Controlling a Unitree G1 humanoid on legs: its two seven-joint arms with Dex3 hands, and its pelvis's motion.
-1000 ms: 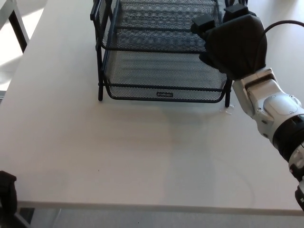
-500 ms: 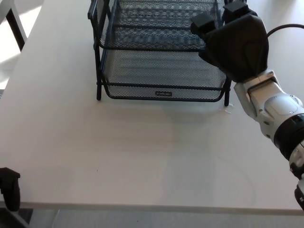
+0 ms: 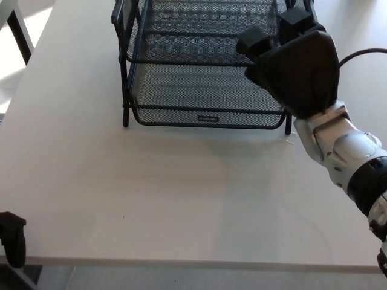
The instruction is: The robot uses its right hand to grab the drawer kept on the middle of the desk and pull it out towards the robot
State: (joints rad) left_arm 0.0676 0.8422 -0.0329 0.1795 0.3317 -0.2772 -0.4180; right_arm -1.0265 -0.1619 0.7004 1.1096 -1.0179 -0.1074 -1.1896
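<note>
My right hand (image 3: 290, 63) hovers over the drawer (image 3: 205, 90), grip unclear from here; a one-sided pull could skew it on the desk (image 3: 151, 193).

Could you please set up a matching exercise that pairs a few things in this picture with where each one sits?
Things:
1. right robot hand
2. black mesh drawer
3. small label plate
4. white desk

Places:
A. on the middle of the drawer's front rim
B. under everything, filling most of the view
C. over the drawer's right front corner
D. in the wire rack at the far middle of the desk

Right pairs: 1-C, 2-D, 3-A, 4-B
</note>
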